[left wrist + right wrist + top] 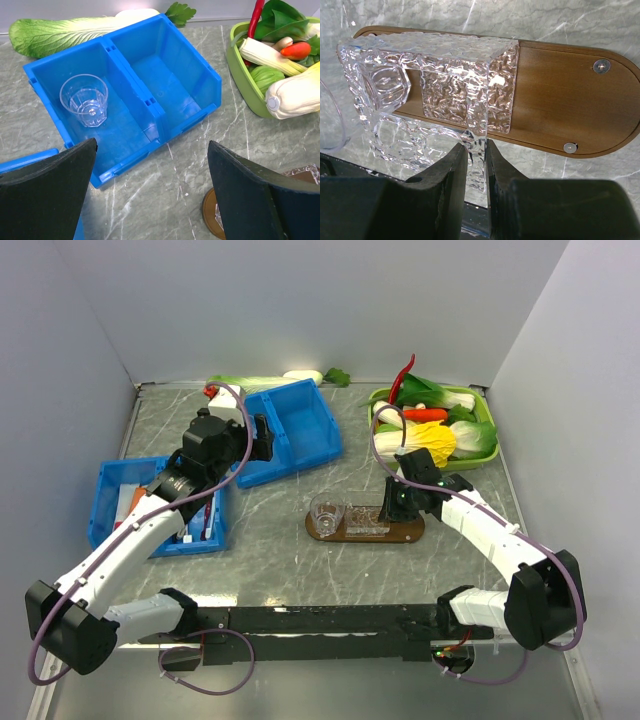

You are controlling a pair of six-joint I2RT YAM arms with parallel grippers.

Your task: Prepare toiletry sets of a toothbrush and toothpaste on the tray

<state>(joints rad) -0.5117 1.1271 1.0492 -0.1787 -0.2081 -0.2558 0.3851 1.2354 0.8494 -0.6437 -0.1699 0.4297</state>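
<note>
Left gripper (151, 150): jaws spread wide, nothing held, hovering at the near edge of the two-compartment blue bin (170, 75). One clear plastic cup (84, 99) stands upright in the compartment ahead and to the left of the fingers, apart from them. It is probably light, thin-walled, slick and easy to crush, so take it by the rim wall with one finger inside and a gentle squeeze. Right gripper (476, 155): fingers pinched on a thin near wall of a clear textured holder (455, 75) on the wooden tray (560, 100), directly ahead of it. The holder looks rigid, brittle and slippery, and may pivot in that pinch. A second cup (327, 512) stands on the tray just left of that hand.
</note>
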